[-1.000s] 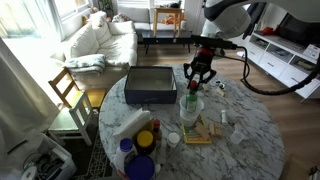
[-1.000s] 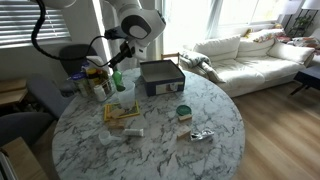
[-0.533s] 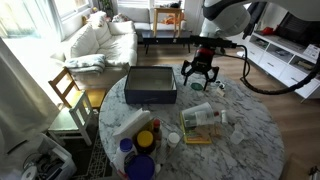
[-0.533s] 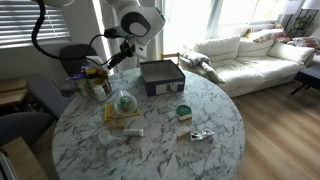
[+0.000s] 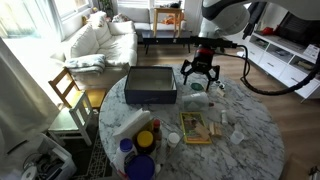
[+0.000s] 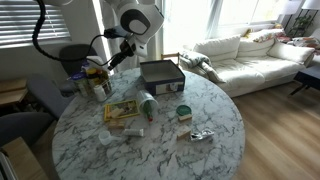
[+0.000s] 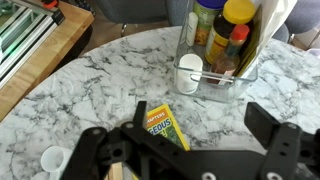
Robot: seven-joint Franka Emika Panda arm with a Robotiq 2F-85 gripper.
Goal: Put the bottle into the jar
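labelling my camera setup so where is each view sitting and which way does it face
Exterior view: high over the cluttered edge of the marble table, facing the sofa; arm and gripper show.
Exterior view: high over a barer edge, facing the windows, sofa at right; arm and gripper show.
Wrist view: looks down at the marble table; the open gripper shows.
Both exterior views share the black box.
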